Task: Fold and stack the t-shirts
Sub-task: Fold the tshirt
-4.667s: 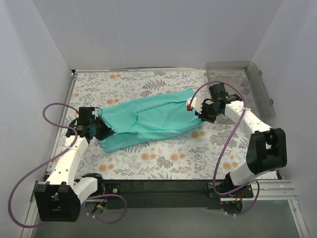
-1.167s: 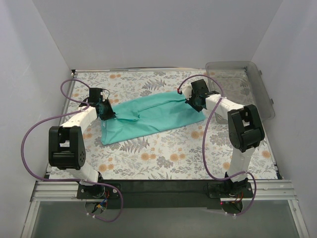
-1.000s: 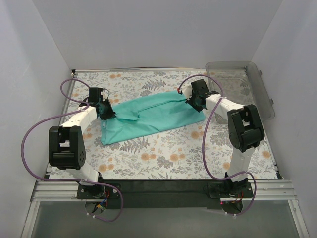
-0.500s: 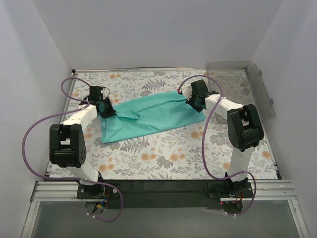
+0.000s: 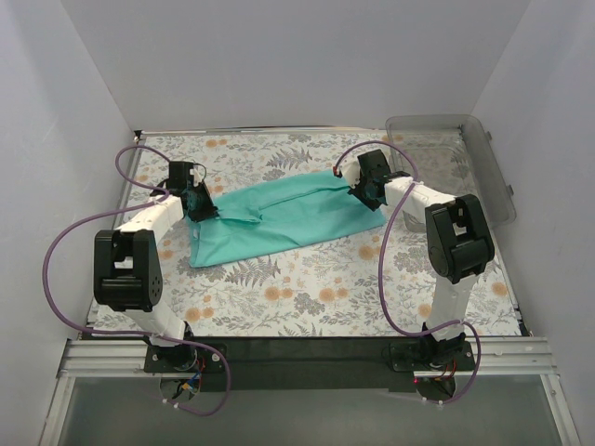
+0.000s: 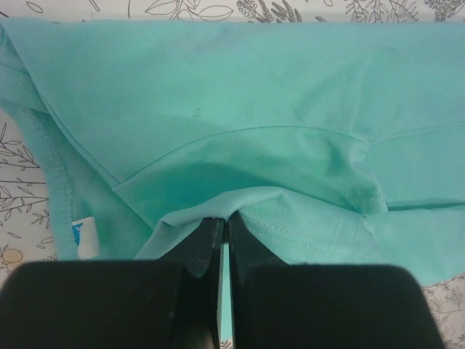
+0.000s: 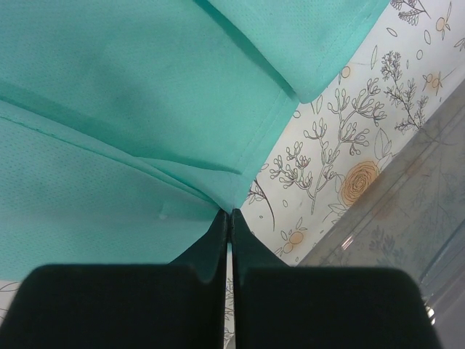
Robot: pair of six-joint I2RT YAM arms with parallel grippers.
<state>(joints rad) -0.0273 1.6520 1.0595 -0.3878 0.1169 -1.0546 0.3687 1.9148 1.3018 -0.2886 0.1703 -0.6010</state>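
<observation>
Spreading across the whole scene, the flat desk with a white cover printed in grey leaves and orange flowers (image 5: 307, 297) carries everything else. The plain teal soft-fabric t-shirt (image 5: 279, 218) lies on it as a long, loosely folded band. The band runs slantwise, its farther end close beside the clear plastic bin (image 5: 495, 186) and its nearer end well away from the bin. Several layers overlap along its length, with creases and a hemmed edge showing in the wrist views. The clear plastic bin sits at the far right corner of the desk, tilted against the wall.

Both white-and-black arms reach out over the desk. The right arm (image 5: 437, 209) stretches past the bin's near side, and the left arm (image 5: 149, 218) is on the side away from the bin.

The right gripper (image 5: 358, 190) meets the shirt end next to the bin. Its black fingers (image 7: 243, 247) are pressed together, pinching a corner of the teal fabric. The left gripper (image 5: 203, 210) sits at the shirt end farthest from the bin. Its fingers (image 6: 207, 243) are likewise together, clamped on a raised fold of the cloth.

A small white neck label with a blue mark (image 6: 85, 238) shows on the fabric just beside the left fingers.
</observation>
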